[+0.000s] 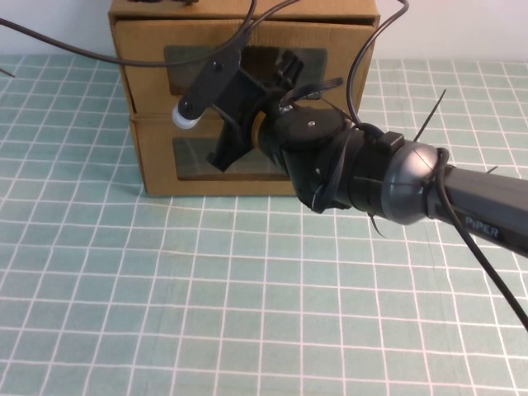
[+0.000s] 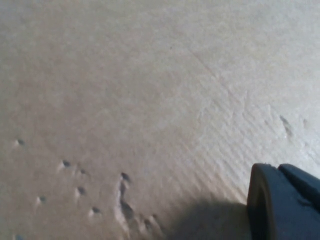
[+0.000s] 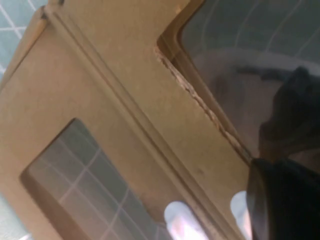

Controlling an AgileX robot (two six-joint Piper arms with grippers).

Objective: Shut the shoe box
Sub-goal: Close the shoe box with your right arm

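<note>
Two brown cardboard boxes are stacked at the back of the table. The upper one, the shoe box (image 1: 140,66), has a clear window in its front. The similar lower box (image 1: 157,173) sits under it. My right gripper (image 1: 206,136) hangs open right in front of both, at the seam between them; one finger ends in a white tip (image 1: 188,115). In the right wrist view two small white tabs (image 3: 177,220) lie either side of the seam, next to my fingertip (image 3: 280,200). My left gripper (image 2: 285,205) is close against bare brown cardboard and is out of the high view.
The green gridded mat (image 1: 206,305) covers the table in front of the boxes. My right arm (image 1: 429,190) reaches in from the right, with black cables (image 1: 363,58) looping over the boxes.
</note>
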